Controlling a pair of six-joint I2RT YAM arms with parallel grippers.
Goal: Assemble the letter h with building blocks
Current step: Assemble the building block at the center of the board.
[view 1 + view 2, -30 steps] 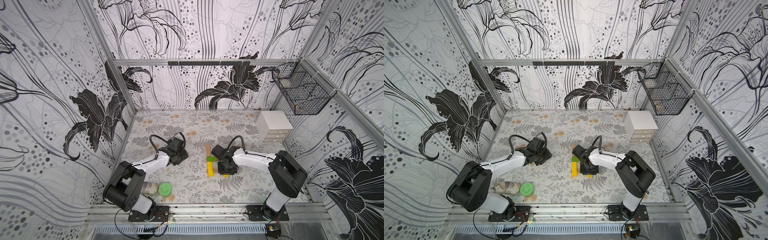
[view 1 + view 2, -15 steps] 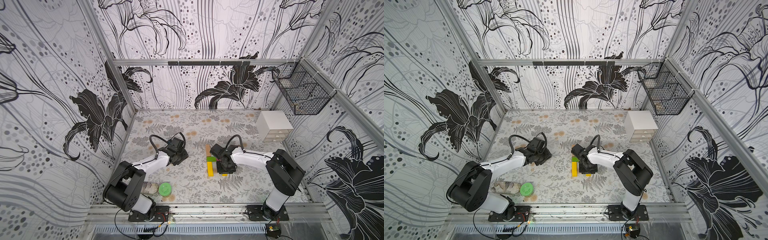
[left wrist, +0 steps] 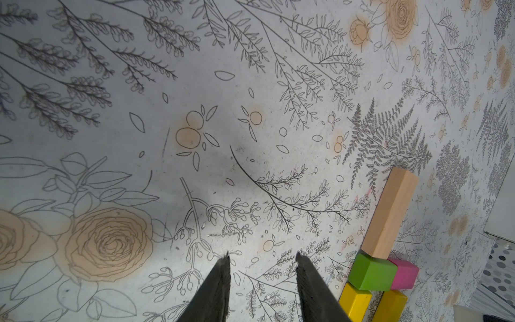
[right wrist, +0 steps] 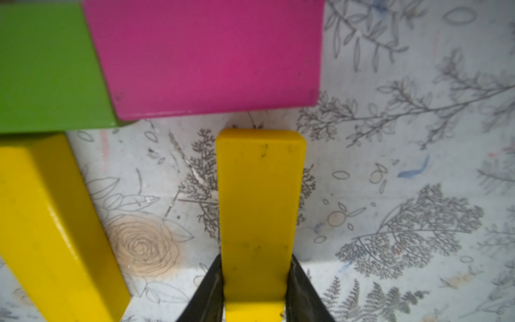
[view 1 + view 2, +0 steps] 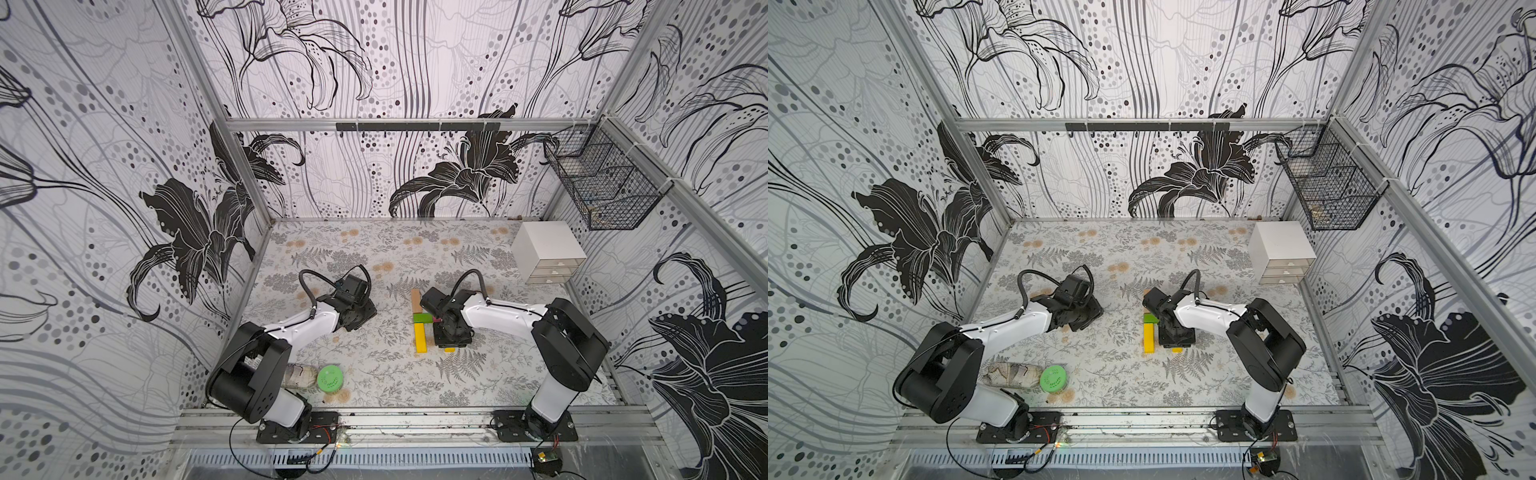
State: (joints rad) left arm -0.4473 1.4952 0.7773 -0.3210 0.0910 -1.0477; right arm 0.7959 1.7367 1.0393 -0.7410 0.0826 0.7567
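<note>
**Floral bench (image 5: 374,257): right tool (image 4: 256,262) on a yellow block (image 4: 259,195)**

The right tool pinches the yellow block, its end just short of the pink block (image 4: 209,55). The green block (image 4: 47,69) touches pink. The second yellow block (image 4: 50,223) and tan block (image 3: 390,214) line the stem mid-bench. The left tool (image 3: 262,262) stands spread, empty.

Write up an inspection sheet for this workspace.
Surface: floral-print tabletop, scuff marks.
Job's things: tan block, green block, pink block and yellow stem block laid flat; second yellow block gripped, its end just short of the pink.
Clutter: clear bottle on its side with round green lid; white drawer box.
Grippers: left gripper open, empty; right gripper shut on second yellow block.
Cables: black cable loop at each wrist; wires at front rail.
Surroundings: patterned walls; wire basket on wall.
</note>
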